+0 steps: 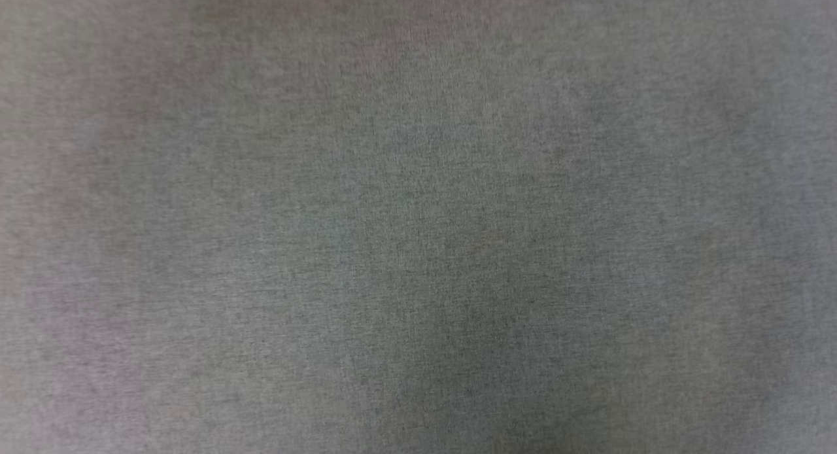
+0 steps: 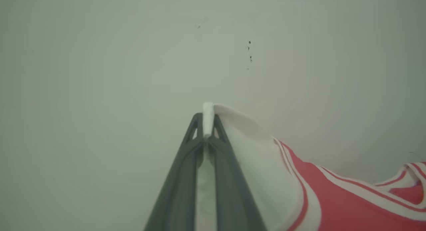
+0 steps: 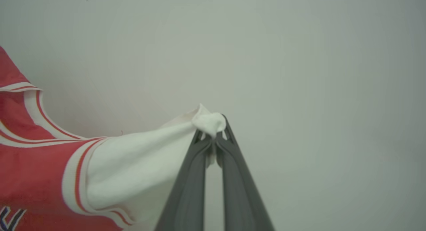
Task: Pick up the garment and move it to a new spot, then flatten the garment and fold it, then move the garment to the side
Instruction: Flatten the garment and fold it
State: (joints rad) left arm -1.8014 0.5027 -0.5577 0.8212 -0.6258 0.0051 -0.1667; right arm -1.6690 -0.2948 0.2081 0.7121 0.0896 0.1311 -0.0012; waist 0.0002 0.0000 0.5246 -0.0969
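- Pinching a bunched white edge of the garment (image 2: 332,197), the left gripper (image 2: 208,120) is clenching tight. Its two dark fingers (image 2: 179,191) are pressing together on the cloth, and a small roll of white is poking out past the tips.
- That white sleeve (image 2: 253,157) is running from the grip down to the garment's red part, crossing red-and-white striped trim (image 2: 299,191) on the way.
- The right gripper (image 3: 213,129) is likewise squeezing the garment, clamping a wad of the other sleeve (image 3: 139,171) between its tips.
- From that wad the cloth is stretching away to the garment's red body (image 3: 33,164), where striped trim is ringing the armhole. A bit of black, white-outlined lettering (image 3: 10,217) is showing at the lower corner.
- A pale plain surface (image 2: 100,74) is lying behind the garment in both wrist views, with a few dark specks (image 2: 249,51) dotting it beyond the left grip.
- The head view is showing a blurred grey textured surface (image 1: 418,218); I cannot tell what it is.
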